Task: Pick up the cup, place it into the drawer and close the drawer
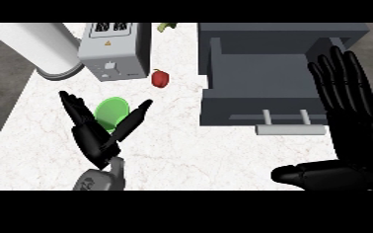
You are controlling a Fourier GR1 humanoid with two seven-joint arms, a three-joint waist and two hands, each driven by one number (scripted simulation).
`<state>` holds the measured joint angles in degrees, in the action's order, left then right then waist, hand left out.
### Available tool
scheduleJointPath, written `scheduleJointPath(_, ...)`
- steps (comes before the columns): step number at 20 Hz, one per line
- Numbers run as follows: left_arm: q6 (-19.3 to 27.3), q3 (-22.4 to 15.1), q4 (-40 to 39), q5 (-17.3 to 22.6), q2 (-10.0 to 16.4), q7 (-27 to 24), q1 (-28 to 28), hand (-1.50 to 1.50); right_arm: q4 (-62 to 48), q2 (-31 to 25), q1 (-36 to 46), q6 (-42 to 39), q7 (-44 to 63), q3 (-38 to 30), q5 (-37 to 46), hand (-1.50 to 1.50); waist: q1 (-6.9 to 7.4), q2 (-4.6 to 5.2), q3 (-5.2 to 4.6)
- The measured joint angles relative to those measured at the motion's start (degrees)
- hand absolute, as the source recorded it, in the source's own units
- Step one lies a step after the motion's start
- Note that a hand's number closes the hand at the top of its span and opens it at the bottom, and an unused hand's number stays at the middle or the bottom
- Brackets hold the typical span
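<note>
- On the white marble counter (189,143), in the head view, the green cup (114,111) is sitting left of centre, well apart from the drawer (255,74).
- The cup is showing as a rounded green shape, slightly taller than wide, and is apparently being seen from above. Its long axis seems to be running roughly along the line of sight, so it is probably standing upright, though I cannot tell for sure.
- The left hand (93,137) is reaching up from the lower edge with its fingers (73,106) straight and close together. They are lying along the cup's left side while the thumb (137,116) is angling up along its right side.
- The cup is sitting between the fingers and the thumb, with nothing curling round it. I cannot tell whether the hand is actually touching it.
- The grey drawer is standing pulled out at the upper right, its inside lying bare, with the pale handle (290,128) on 2 short posts facing the lower edge.
- The right hand (348,138) is resting at the right edge, fingers up, straight and slightly apart, thumb pointing left, overlapping the drawer's right side.
- Behind the cup, a grey toaster (109,49) is standing beside a white cylinder (42,47), and a small red item (160,78) is lying between the toaster and the drawer.
</note>
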<state>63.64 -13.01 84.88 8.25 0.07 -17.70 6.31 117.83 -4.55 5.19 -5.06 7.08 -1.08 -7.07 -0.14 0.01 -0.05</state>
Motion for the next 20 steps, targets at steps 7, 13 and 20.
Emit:
scheduleJointPath(7, -5.4, 3.7, -6.2, 12.2, 0.1, -12.5, -1.9, -1.5, 1.4, -0.5, 0.6, -0.1, 2.0, -0.9, -0.9, -1.5, 0.01, 0.01, 0.0)
scheduleJointPath(13, -9.4, 5.5, -14.0, 21.0, 0.0, -22.2, -1.5, -1.5, 0.9, -0.5, 1.7, -0.1, 2.5, -0.9, -0.9, -1.5, 0.02, 0.0, 0.03)
scheduleJointPath(20, -14.1, 9.3, -22.2, 27.7, 0.1, -30.5, 0.5, -1.5, 1.8, 0.3, -0.6, -0.6, 1.6, 0.2, 0.1, -1.5, -0.01, -0.01, 0.05)
